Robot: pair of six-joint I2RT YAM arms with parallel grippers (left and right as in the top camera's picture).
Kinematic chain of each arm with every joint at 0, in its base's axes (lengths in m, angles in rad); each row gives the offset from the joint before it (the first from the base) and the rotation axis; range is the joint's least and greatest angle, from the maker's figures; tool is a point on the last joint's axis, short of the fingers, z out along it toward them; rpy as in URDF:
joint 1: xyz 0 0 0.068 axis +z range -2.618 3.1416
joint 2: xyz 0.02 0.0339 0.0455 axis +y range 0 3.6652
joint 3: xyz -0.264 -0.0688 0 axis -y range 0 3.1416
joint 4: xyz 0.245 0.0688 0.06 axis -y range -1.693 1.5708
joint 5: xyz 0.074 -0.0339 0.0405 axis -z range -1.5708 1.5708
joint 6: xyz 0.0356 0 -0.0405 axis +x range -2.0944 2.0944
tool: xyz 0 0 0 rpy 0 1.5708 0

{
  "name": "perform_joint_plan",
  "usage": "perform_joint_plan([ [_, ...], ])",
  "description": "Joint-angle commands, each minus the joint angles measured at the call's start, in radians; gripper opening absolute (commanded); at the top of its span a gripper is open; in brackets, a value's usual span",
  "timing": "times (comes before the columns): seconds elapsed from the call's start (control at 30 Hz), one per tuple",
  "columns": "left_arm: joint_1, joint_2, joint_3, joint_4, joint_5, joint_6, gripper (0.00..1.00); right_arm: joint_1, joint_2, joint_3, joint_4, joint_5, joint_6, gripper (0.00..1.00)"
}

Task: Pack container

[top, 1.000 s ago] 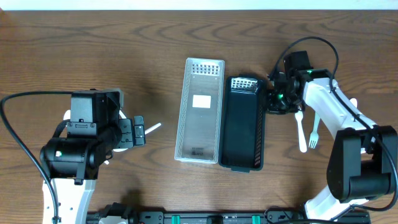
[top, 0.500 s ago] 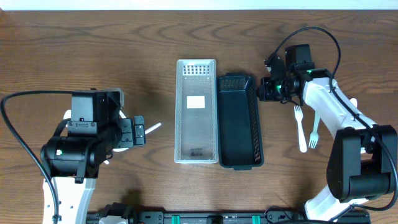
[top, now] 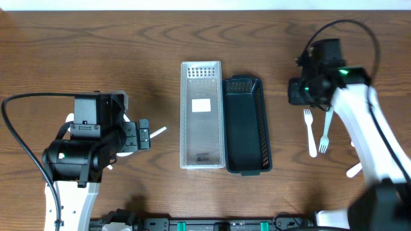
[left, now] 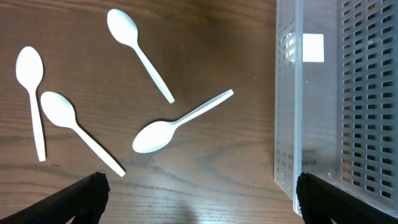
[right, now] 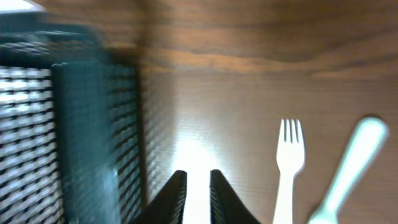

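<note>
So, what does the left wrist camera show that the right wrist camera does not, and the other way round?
Only the left wrist view: four white spoons lying loose on the wood, and the clear perforated basket at the right edge; the left gripper stands wide open. Only the right wrist view, which is blurred: the dark basket, a white fork and a second white utensil too blurred to name; the right gripper has only a narrow gap, nothing in it. Both: the brown wooden table.
</note>
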Motion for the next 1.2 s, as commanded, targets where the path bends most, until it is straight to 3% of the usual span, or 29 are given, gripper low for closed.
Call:
perform_joint_plan([
  [0.0,0.006,0.004,0.013,-0.001,0.003,-0.005,0.98,0.042,-0.137,0.021,-0.138,-0.167,-0.113,0.04],
  [0.2,0.006,0.004,0.013,-0.001,0.003,-0.006,0.98,0.127,-0.28,0.018,-0.429,-0.202,-0.124,0.03],
  [0.4,0.006,0.004,0.013,0.002,0.003,-0.006,0.98,0.198,-0.328,-0.04,-0.515,-0.24,-0.124,0.06],
  [0.8,0.006,0.004,0.013,0.002,0.003,-0.006,0.98,0.456,-0.326,-0.386,-0.251,-0.272,0.008,0.05],
  [1.17,0.006,0.004,0.013,0.002,0.003,-0.006,0.98,0.489,-0.298,-0.527,-0.09,-0.264,0.039,0.08],
])
